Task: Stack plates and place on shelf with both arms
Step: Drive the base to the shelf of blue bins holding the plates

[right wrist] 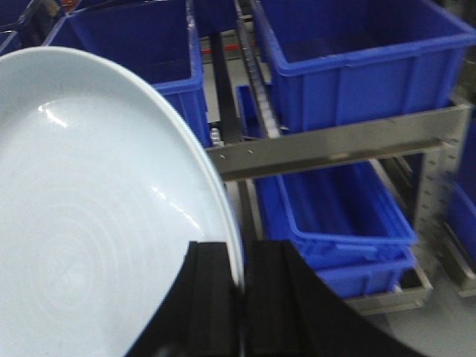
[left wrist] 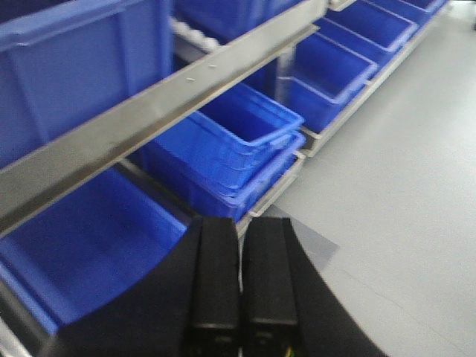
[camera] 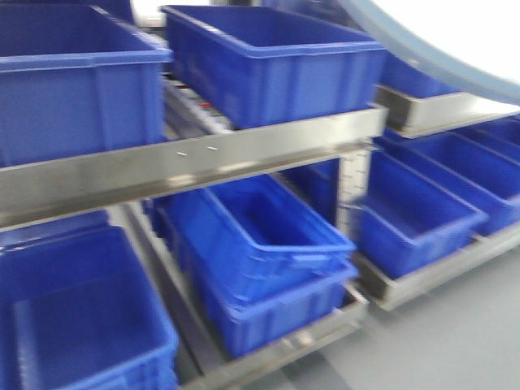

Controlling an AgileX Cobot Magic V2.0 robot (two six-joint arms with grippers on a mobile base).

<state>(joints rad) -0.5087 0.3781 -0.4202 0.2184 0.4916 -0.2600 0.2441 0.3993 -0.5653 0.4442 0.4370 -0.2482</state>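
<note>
A large pale bluish-white plate fills the left of the right wrist view, held up in the air in front of the rack. My right gripper is shut on its rim, one finger on each face. The same plate's edge shows at the top right of the front view. The shelf's brushed steel front rail runs across the rack, and appears too as a rail beyond the plate. My left gripper is shut with nothing between its fingers, hanging over the rack's lower level.
Blue plastic crates stand on the upper rack level, with more crates nested below. A second rack section with crates continues to the right. Grey floor lies in front of the racks.
</note>
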